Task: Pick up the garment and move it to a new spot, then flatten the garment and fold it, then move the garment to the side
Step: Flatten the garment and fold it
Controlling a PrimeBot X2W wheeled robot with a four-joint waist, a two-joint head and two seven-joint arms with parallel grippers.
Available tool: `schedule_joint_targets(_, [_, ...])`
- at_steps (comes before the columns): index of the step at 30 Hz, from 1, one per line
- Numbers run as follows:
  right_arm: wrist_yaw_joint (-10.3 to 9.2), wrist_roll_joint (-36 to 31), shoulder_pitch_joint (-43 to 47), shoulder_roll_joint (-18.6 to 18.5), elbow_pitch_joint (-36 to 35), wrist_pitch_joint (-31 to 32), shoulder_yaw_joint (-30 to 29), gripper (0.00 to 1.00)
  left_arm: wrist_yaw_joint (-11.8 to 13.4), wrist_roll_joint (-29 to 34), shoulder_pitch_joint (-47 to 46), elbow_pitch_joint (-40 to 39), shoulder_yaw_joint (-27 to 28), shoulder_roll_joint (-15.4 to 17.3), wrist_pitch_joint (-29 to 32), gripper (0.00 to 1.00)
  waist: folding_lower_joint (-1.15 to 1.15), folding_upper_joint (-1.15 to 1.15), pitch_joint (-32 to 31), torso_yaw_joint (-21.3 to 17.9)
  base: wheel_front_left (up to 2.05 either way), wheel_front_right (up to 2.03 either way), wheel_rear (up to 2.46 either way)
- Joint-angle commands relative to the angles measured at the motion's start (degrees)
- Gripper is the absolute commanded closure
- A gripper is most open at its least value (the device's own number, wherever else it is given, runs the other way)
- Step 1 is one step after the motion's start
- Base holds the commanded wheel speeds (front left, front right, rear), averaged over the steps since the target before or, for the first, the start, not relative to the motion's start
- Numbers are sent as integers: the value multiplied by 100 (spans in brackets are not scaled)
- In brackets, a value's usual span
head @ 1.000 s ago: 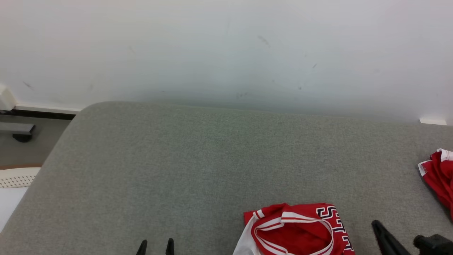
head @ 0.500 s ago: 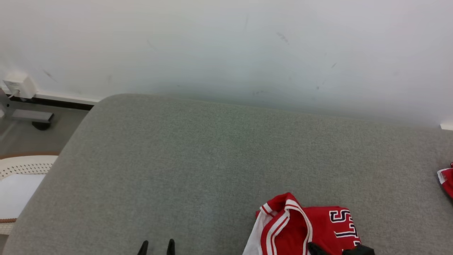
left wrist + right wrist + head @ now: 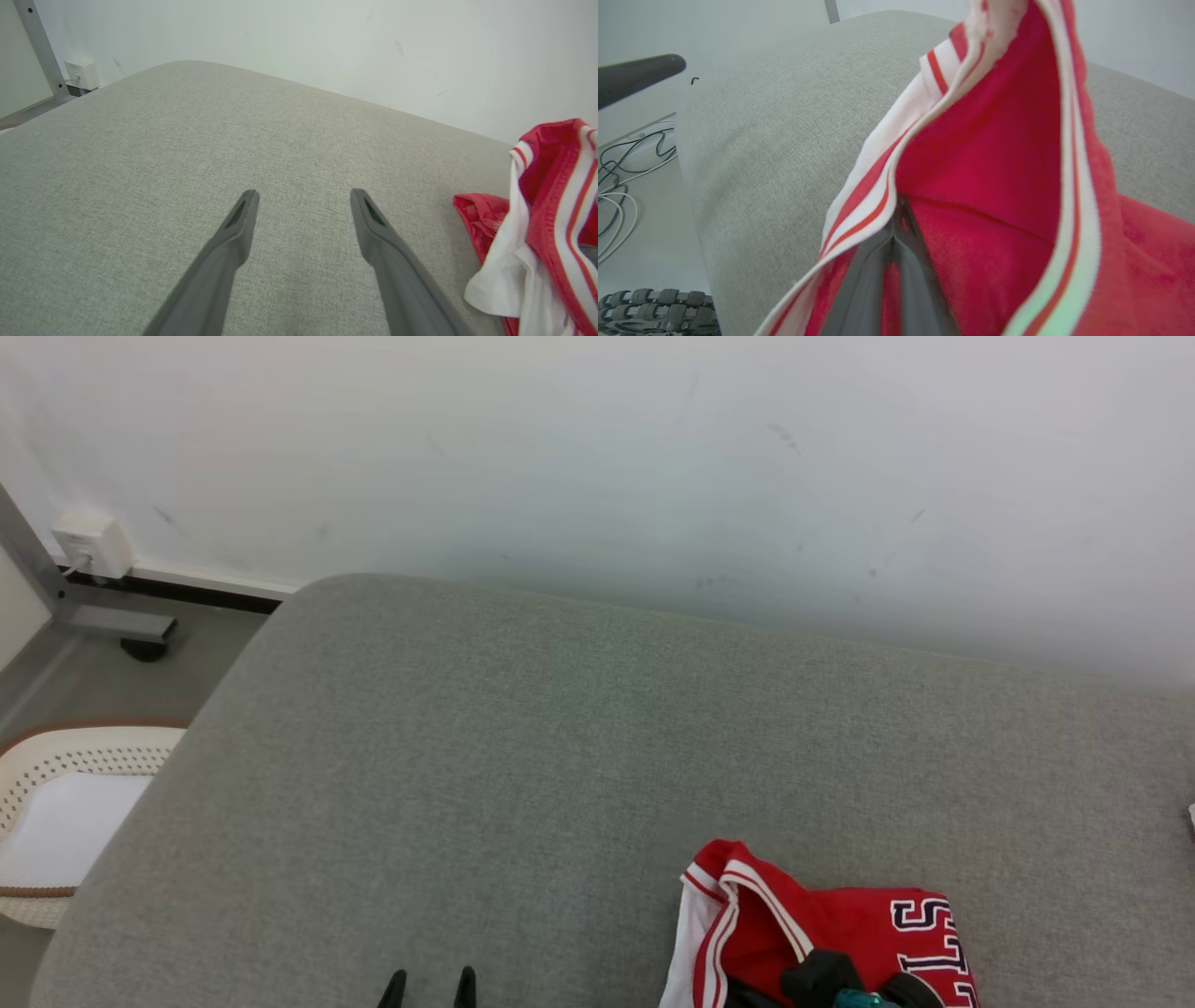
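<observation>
- Garment (image 3: 822, 924): red jersey with white-and-red striped trim and dark lettering outlined in white. It sits at the lower right of the head frame, bunched on the grey cushion (image 3: 560, 756) near that frame's bottom edge.
- Right gripper (image 3: 895, 235): in its own wrist view the two fingers are pressed together, with nothing between them, against the striped trim in the garment's opening. Red cloth rises from the fingertips up the middle of the frame.
- In the head view the dark body of the right gripper lies over the lower part of the garment (fingertips hidden there by the cloth).
- Left gripper (image 3: 303, 198): fingers spread wide with nothing between them, over bare cushion. Its two tips show at the bottom edge of the head frame, left of centre and well apart from the garment.
- Left wrist view: the garment shows at the right edge of the frame. One red fold lies on the cushion, and a white panel and striped trim stand higher beside it.
- Surroundings: pale scuffed wall (image 3: 597, 448) across the top of the head frame, perforated cream basket (image 3: 56, 756) at the left edge beside the cushion, and a small white wall box (image 3: 91, 543) at upper left.
- Right wrist view, left edge: loose cables (image 3: 616, 186) on the floor.
</observation>
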Motion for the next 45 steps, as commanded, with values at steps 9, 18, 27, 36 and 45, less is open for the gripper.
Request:
schedule_joint_targets(9, [-15,386,-636,299,704,122,911,100,75,-156,-83,45,-127,19,-8,0,0,0,-23,188,0,0,0])
schedule_joint_targets(18, [-16,772,-848,170,556,-296,1048,100,139,-214,40,-7,-23,19,-8,0,0,0,-145,56,0,0,0])
schedule_joint_targets(27, [-16,633,-264,-887,-576,-770,-361,43,97,-47,139,-171,202,20,-8,0,0,0,-300,-335,0,0,0])
schedule_joint_targets(36, [-16,-31,1007,-1110,-1431,-986,-2778,0,-30,181,68,-302,220,19,-8,0,0,0,-382,-721,0,0,0])
schedule_joint_targets(45, [-16,-456,2013,-604,-1801,-1033,-3971,0,-217,286,116,-272,137,19,-8,0,0,0,-454,-984,0,0,0])
